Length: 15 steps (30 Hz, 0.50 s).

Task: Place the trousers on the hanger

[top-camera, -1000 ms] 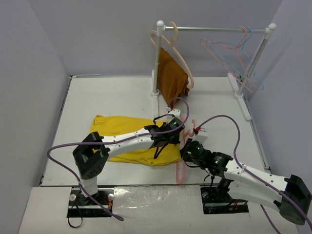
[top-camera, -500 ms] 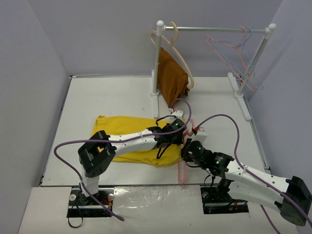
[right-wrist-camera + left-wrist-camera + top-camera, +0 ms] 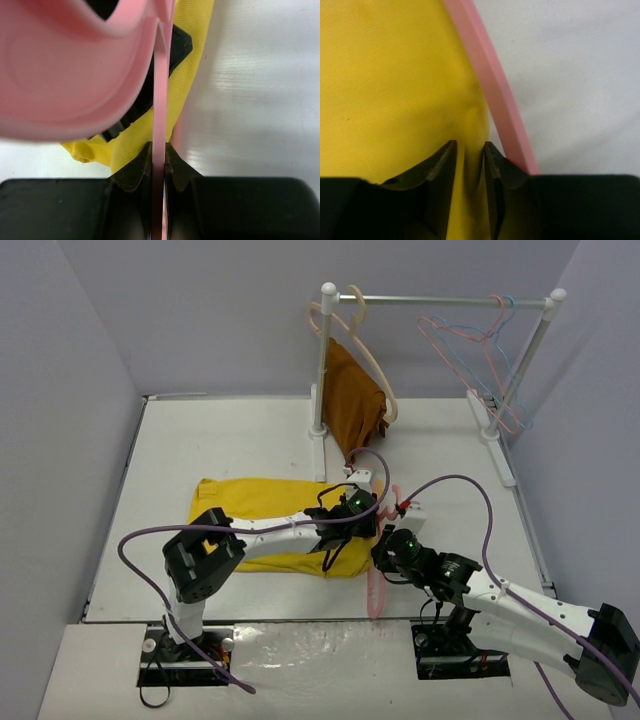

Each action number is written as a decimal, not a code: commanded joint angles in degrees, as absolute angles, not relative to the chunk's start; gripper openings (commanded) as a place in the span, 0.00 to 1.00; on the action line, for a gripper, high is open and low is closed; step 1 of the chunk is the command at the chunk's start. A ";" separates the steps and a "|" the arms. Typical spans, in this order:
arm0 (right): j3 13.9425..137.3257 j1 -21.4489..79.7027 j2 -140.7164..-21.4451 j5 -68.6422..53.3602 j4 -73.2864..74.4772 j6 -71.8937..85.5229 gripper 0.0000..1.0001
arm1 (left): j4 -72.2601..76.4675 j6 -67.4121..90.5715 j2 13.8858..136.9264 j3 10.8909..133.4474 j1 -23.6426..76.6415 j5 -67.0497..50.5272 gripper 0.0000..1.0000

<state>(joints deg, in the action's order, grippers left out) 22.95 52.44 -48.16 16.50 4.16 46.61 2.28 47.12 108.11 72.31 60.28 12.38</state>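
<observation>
The trousers (image 3: 255, 500) lie flat on the counter (image 3: 230, 435), with the hanger (image 3: 374, 590) along their right edge. The left tool (image 3: 468, 150) stands narrowly parted around a fold of the yellow cloth; whether it grips the cloth cannot be told. The right tool (image 3: 158, 152) is clamped tight on the hanger's thin pink bar.

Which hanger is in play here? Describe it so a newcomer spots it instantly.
Look at the white table, not the rail at the back. Along the right edge of the yellow trousers lies a thin pink hanger, clamped by the jaws of the right gripper. The other hangers all hang on the rail.
</observation>
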 commanded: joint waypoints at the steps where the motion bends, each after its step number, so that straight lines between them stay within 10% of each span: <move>1: 25.93 52.65 -48.34 15.38 -0.65 46.17 0.00 | 10.17 45.65 98.01 70.41 60.64 12.85 0.42; 6: 26.13 52.28 -48.52 15.74 -0.18 45.43 0.00 | 2.99 43.62 91.67 67.35 59.71 14.22 0.45; 15: 27.58 51.83 -48.96 15.73 -0.18 44.08 0.00 | -4.26 42.03 85.75 62.14 59.06 7.14 0.14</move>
<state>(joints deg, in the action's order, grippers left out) 23.74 52.12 -48.65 15.69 4.11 45.20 -2.73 43.28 86.41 63.48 59.28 11.61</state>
